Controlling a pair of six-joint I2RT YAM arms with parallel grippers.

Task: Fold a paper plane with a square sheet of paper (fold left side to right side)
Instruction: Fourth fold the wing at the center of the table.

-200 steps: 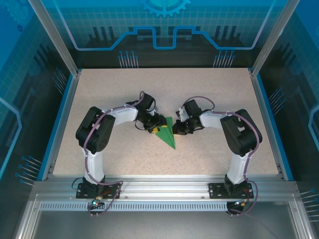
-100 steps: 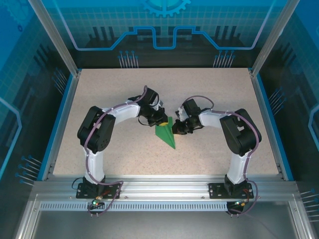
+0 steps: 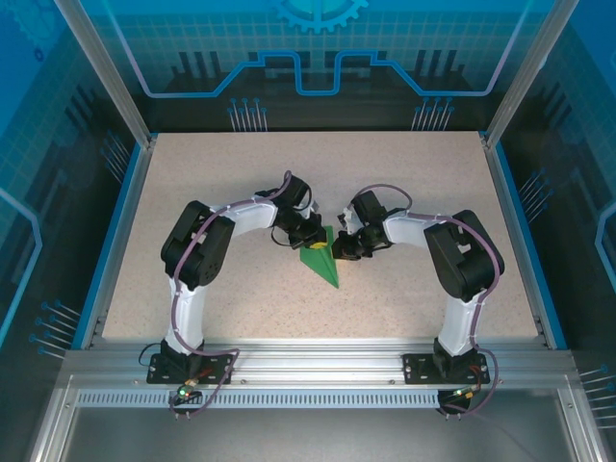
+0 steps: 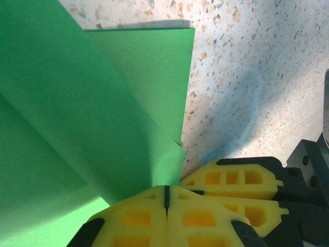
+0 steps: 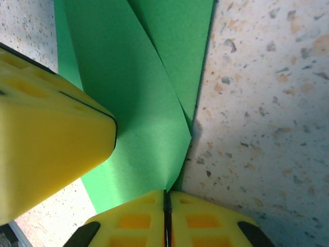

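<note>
The speckled table is bare around the fingers, framed by blue edging and an aluminium rail along the near side. What crowds each gripper is the other one. In the left wrist view the right gripper's yellow fingertips sit just to the right of the left gripper, and in the right wrist view one left finger looms close on the left, lying over part of the green paper. Both arms bend the same way, mirrored: the left arm and right arm rise from their bases, elbows pushed outward, forearms swinging in toward the middle so the wrists nearly meet. The left gripper has its fingers pressed together over the top of the paper plane, with nothing between the tips. The right gripper is likewise closed, its fingertips meeting on a folded corner (the seam between the pads shows as a thin dark line). The plane lies flat on the table between and just in front of the two sets of fingers. Its wide end is between them. Its long axis runs away from the fingers toward the near edge, and the pointed tip aims nearward and slightly to the right.
</note>
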